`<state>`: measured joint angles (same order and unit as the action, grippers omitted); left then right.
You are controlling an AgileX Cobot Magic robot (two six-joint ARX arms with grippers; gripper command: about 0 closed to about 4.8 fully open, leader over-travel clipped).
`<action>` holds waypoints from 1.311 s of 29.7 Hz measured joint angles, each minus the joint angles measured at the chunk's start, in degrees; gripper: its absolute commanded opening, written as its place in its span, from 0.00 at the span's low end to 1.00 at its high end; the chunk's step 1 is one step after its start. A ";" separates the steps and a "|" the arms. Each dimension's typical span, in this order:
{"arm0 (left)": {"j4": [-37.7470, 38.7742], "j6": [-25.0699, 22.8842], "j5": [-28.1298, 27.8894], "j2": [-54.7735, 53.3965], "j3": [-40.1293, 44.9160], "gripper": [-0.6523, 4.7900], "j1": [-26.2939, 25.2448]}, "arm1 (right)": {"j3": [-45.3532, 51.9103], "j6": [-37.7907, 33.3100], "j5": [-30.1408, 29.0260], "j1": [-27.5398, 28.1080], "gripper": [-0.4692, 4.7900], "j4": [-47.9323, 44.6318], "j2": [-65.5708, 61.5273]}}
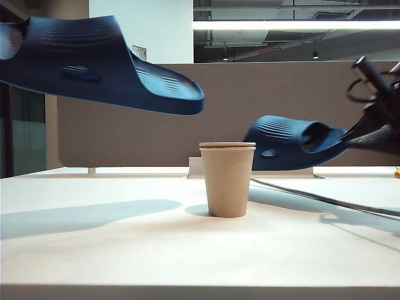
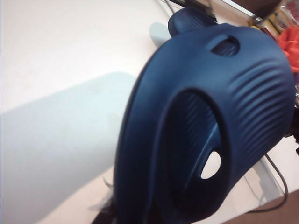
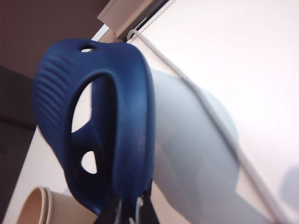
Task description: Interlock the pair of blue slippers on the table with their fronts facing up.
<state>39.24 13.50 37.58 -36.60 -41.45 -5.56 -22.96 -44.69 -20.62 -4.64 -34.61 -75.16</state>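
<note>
Gripping one heel each, the left tool [image 2: 110, 212] lifts its slipper [image 1: 94, 62] high at left; the right tool [image 3: 131, 210] carries its slipper [image 1: 294, 142] lower, both above the surface [image 1: 112, 250], toes converging over the cup [image 1: 227, 180].

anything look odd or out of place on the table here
The tan paper cup stands upright mid-table, right below where the two slippers would meet; it has no part in the job. A cable trails across the table. Both slippers are held aloft, undamaged: left slipper in the left gripper, right slipper in the right gripper.
</note>
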 measured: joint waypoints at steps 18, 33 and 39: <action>4.59 -2.16 12.63 0.28 -0.02 0.11 0.20 | 0.04 12.79 -14.10 11.47 0.09 32.11 28.09; 10.27 -6.58 17.68 0.24 -0.11 0.11 3.78 | -9.03 16.52 -16.35 13.22 0.09 41.66 30.67; 13.22 -8.92 12.70 0.24 -0.11 0.11 6.40 | -13.09 18.75 -16.61 13.68 0.09 48.89 32.76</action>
<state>52.47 4.58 50.28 -36.36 -41.56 0.84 -36.05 -25.93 -37.23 9.04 14.28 -42.39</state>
